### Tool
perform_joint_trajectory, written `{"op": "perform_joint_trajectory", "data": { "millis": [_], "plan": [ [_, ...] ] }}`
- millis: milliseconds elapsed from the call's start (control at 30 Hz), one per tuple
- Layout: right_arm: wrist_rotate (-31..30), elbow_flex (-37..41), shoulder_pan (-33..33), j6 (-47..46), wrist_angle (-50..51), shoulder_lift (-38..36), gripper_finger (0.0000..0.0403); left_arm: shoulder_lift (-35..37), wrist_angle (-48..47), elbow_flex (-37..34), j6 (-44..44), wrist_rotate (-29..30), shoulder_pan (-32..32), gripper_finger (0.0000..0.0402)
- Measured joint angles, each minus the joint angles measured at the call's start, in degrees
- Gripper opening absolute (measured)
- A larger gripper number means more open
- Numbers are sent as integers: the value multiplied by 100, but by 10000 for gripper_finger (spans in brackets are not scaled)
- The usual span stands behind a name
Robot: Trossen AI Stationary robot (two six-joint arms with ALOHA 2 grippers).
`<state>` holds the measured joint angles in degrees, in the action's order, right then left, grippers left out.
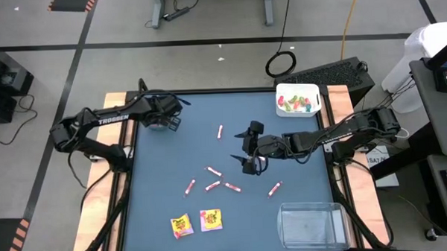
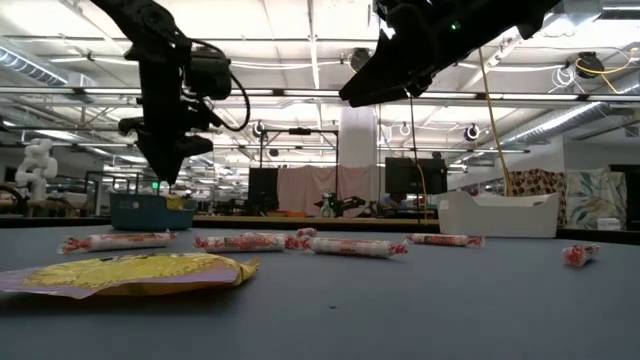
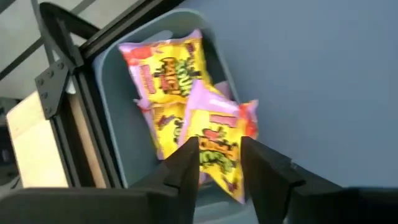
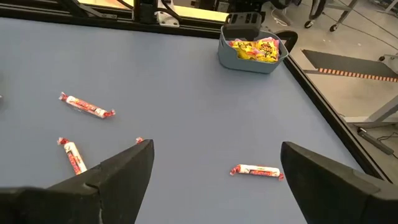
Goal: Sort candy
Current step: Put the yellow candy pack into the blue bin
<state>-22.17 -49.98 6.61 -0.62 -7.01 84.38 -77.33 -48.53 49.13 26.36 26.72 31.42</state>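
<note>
My left hand (image 3: 219,163): over the teal bin (image 1: 163,122) at the far left corner of the worktop (image 1: 299,167), fingers a narrow gap apart, straddling the edge of a yellow packet (image 3: 217,146) that lies in the bin. I cannot tell whether the fingers grip it or merely flank it. A second yellow packet (image 3: 165,65) lies under it in the same bin, long axis running along the bin's length.

My right hand (image 1: 251,147): above mid-worktop, fingers spread wide, holding nothing.

Candy on the worktop:
- Pink-white stick (image 1: 220,131), alone, far side of centre, long axis roughly front to back.
- Pink-white stick (image 1: 213,171), near my right hand, on a diagonal.
- Pink-white stick (image 1: 190,188), tilted, leaning front to back.
- Pink-white stick (image 1: 213,186), nearly left to right, slightly tilted.
- Pink-white stick (image 1: 232,188), nearly left to right.
- Pink-white stick (image 1: 275,188), diagonal, apart from the others on the right.
- Two square yellow packets, flat at the near edge, side by side: one (image 1: 181,226), the other (image 1: 210,220).

White bin (image 1: 298,98), far right corner: holds small green and red wrapped pieces (image 1: 296,103).

Clear bin (image 1: 311,225), near right corner.
</note>
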Motion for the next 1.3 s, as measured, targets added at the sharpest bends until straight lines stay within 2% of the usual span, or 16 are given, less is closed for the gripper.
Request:
{"op": "perform_joint_trajectory", "data": {
  "millis": [200, 367, 667, 833, 1000, 1167, 1300],
  "plan": [
    [2, 0, 5, -27, 0, 0, 341, -278, 78, -1, -33, 52, 96, 58],
    [0, 0, 17, -26, 0, 0, 341, -592, 453, -1, -182, 185, 168, 31],
    [0, 0, 24, -20, 4, 0, 341, -972, 479, -1, -180, 407, 450, 28],
    [0, 0, 24, -22, 7, 0, 341, -656, 367, -1, -176, 484, 350, 28],
    [0, -2, 24, -22, 1, 0, 341, -78, 218, -1, -338, -270, -22, 28],
    [-2, -2, 24, -22, -128, 0, 341, -28, 190, -68, -488, -354, -20, 28],
    [-2, -2, 24, -22, -175, 0, 341, -108, 447, -440, -579, -529, 150, 28]
  ]
}}
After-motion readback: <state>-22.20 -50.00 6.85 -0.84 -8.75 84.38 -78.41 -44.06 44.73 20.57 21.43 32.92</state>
